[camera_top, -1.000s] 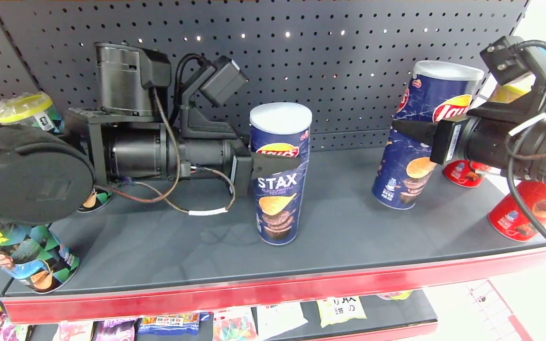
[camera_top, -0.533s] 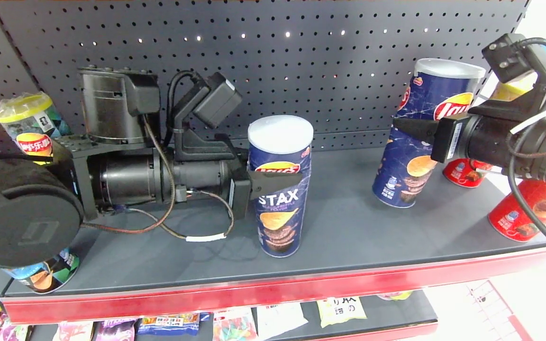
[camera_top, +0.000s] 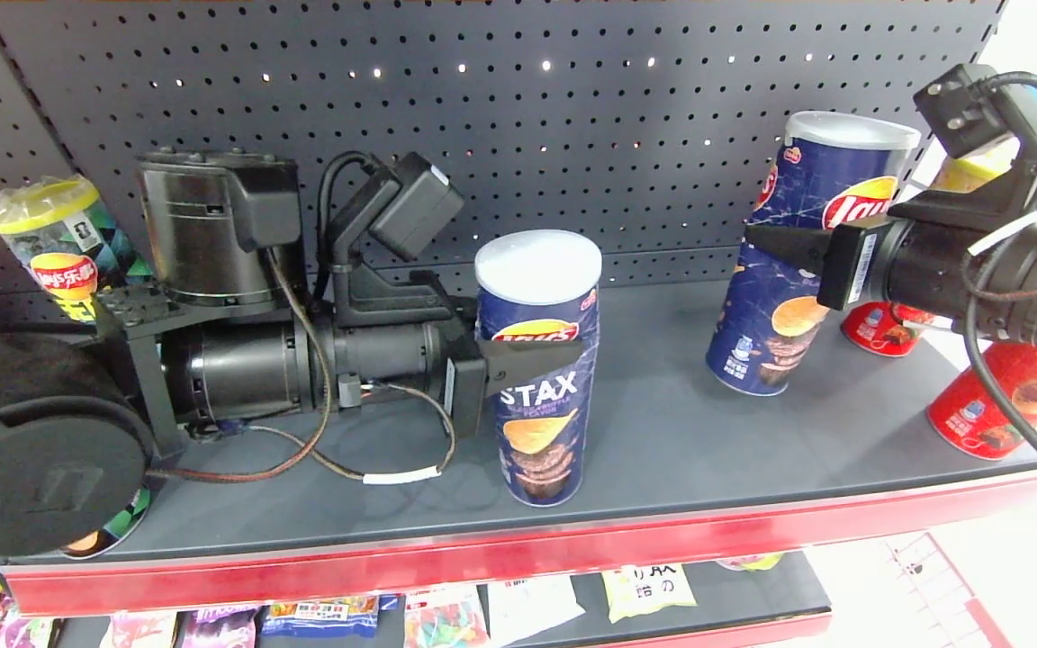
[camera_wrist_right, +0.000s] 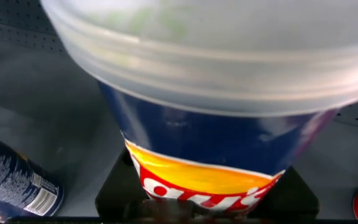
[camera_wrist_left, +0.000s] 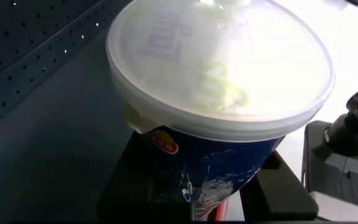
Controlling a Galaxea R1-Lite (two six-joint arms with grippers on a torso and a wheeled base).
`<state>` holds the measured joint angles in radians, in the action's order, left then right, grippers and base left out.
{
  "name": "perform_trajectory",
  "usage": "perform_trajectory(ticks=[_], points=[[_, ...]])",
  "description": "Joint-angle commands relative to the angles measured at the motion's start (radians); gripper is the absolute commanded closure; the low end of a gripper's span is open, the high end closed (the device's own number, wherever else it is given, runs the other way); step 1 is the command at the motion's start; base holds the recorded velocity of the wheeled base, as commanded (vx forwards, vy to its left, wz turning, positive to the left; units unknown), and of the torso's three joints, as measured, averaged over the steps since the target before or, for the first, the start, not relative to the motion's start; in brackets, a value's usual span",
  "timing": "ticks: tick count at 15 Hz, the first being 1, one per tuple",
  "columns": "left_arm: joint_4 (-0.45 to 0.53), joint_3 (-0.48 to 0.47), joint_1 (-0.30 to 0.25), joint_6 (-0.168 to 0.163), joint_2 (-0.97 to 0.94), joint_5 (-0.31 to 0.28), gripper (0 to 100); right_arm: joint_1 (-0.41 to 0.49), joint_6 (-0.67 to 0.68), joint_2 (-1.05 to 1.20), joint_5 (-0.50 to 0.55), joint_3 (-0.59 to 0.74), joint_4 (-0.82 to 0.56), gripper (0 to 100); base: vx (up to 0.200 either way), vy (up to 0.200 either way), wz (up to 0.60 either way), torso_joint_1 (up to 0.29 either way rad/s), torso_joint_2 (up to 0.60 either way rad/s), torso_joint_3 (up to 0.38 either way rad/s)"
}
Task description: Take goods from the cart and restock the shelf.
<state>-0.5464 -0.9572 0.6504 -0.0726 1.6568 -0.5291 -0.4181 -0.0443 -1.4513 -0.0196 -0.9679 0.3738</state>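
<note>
A blue chip can (camera_top: 541,360) with a white lid stands upright near the front edge of the grey shelf (camera_top: 662,432). My left gripper (camera_top: 536,346) is shut on its upper half from the left. In the left wrist view the lid of this can (camera_wrist_left: 222,62) is seen from above, with the gripper (camera_wrist_left: 204,193) clamped below it. A second blue can (camera_top: 798,252) leans to the right farther back on the shelf. My right gripper (camera_top: 784,245) is shut on its middle. The right wrist view shows that can (camera_wrist_right: 216,155) held in the gripper (camera_wrist_right: 207,199).
Red cans (camera_top: 996,396) (camera_top: 879,328) stand at the shelf's right end. Green patterned cans (camera_top: 64,243) stand at its left, behind my left arm. A perforated panel (camera_top: 572,108) backs the shelf. Under its red front lip (camera_top: 518,549), a lower shelf holds snack packets (camera_top: 446,612).
My left arm has brought its can lower and nearer the shelf's front edge, slightly rightward. The right arm and its tilted can have barely moved.
</note>
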Motion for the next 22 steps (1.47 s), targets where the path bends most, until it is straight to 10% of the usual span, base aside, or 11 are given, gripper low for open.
perform_trajectory(ticks=[1, 21, 22], points=[[-0.012, 0.008, 0.018, 0.010, 0.000, 0.012, 100, -0.001, 0.000, -0.001, 0.000, 0.000, 0.000, 100, 0.000, 0.000, 0.00, 0.000, 0.00, 0.000], [-0.040, 0.071, 0.043, -0.003, -0.015, 0.000, 100, -0.001, 0.000, 0.002, 0.000, 0.000, 0.000, 100, 0.000, 0.000, 0.00, 0.000, 0.00, 0.000], [-0.040, 0.071, 0.041, -0.003, -0.015, -0.003, 0, -0.001, 0.000, 0.002, 0.000, 0.000, 0.000, 100, 0.000, 0.000, 0.00, 0.000, 0.00, 0.000]])
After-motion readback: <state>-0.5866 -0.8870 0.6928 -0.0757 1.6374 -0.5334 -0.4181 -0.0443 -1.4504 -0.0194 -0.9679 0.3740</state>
